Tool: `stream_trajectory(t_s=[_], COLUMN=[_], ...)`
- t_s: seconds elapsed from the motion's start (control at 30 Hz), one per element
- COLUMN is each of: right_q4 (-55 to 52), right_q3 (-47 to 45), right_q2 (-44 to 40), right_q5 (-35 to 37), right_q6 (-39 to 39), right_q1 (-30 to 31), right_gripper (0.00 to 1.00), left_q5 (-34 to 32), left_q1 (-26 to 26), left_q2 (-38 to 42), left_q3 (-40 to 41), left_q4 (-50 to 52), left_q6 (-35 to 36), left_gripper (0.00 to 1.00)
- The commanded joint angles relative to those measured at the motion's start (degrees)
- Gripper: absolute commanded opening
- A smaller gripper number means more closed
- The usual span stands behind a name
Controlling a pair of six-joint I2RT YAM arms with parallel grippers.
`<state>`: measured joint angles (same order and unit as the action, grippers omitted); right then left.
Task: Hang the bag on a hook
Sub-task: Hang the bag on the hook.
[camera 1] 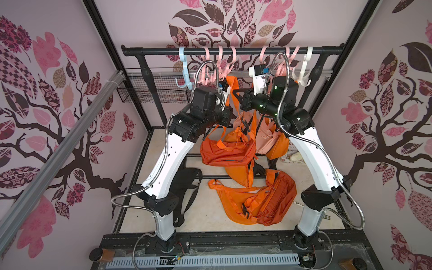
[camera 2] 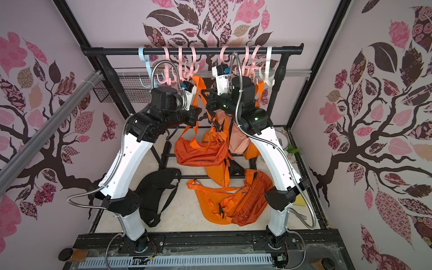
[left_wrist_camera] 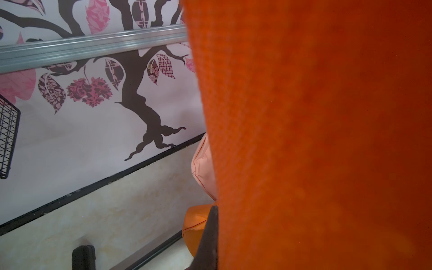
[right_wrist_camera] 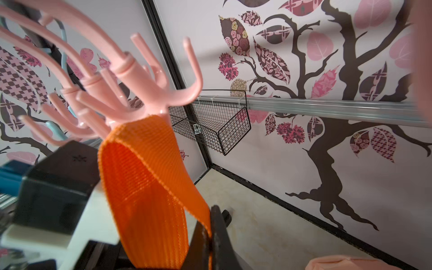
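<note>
**Leaf-print booth: strap loop at the hook, not on yet**

Pink leaf-papered walls box in the rack. In both top views the rail spans 12 o'clock, and the orange bag dangles by its strap at 6 o'clock of both grippers, clear of the floor.

Left wrist view: the strap fills the lens against the left gripper. Only one finger shows, so the jaws look clamped on the webbing.

Right wrist view: the right gripper is pinched shut on the strap. The loop top touches the pink hook at its hub, under the prongs.

The strap's long axis runs up-down. You'd prob. need to lift the loop past a prong tip. Both arms sit abt equally close.
</note>
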<state>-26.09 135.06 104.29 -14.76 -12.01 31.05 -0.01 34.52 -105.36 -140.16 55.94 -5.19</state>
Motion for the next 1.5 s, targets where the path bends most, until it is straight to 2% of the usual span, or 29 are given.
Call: stream_trajectory(t_s=[0.0, 0.3, 0.47, 0.5, 0.63, 0.7, 0.87, 1.07, 1.13, 1.2, 1.33, 1.47], right_q4=[1.45, 8.11, 8.01, 8.26, 10.01, 9.82, 9.73, 10.96, 10.75, 10.79, 11.01, 9.42], right_q3=[-3.1, -20.67, -25.52, -26.57, -29.81, -29.6, -30.69, -35.68, -37.21, -39.18, -42.56, -46.09], right_q2=[-5.89, -15.09, -17.26, -17.87, -20.04, -20.09, -21.25, -27.01, -29.49, -32.36, -37.12, -42.52], right_q5=[2.05, 11.94, 14.85, 15.43, 14.82, 12.35, 9.41, 9.38, 10.93, 11.91, 11.82, 14.49], right_q6=[-0.43, -2.2, -4.42, -5.26, -7.13, -7.35, -9.45, -11.54, -11.42, -11.36, -12.27, -12.62], right_q1=[-0.17, -1.03, -2.64, -3.13, -4.36, -4.33, -4.33, -4.33, -4.33, -4.34, -4.27, -4.24], right_gripper=[0.0, 0.0, 0.0, 0.0, 0.0, 0.0, 0.0, 0.37, 0.52, 0.63, 0.74, 0.81], left_q5=[1.44, 2.81, 3.32, 3.34, 2.84, 2.37, 1.21, 0.32, -0.77, -2.94, -6.63, -14.05], left_q1=[0.13, 0.51, 1.03, 1.2, 1.78, 1.69, 1.75, 2.35, 2.31, 2.3, 2.31, 2.27], left_q2=[0.86, 1.0, 1.48, 1.72, 3.68, 4.82, 9.3, 18.92, 22.67, 26.8, 33.14, 40.48], left_q3=[1.92, 3.47, 4.36, 4.5, 5.3, 5.66, 8.79, 21.47, 26.72, 33.43, 43.57, 55.96], left_q4=[-0.48, -1.11, -1.46, -1.47, -1.64, -1.58, -1.18, -3.66, -4.99, -6.97, -10.14, -13.47], left_q6=[-1.25, -1.68, -1.86, -1.77, -1.61, -1.34, -0.61, -0.33, -0.08, 0.19, 0.62, 0.77], left_gripper=[0.0, 0.0, 0.0, 0.02, 0.25, 0.38, 0.6, 0.8, 0.84, 0.88, 0.93, 0.96])
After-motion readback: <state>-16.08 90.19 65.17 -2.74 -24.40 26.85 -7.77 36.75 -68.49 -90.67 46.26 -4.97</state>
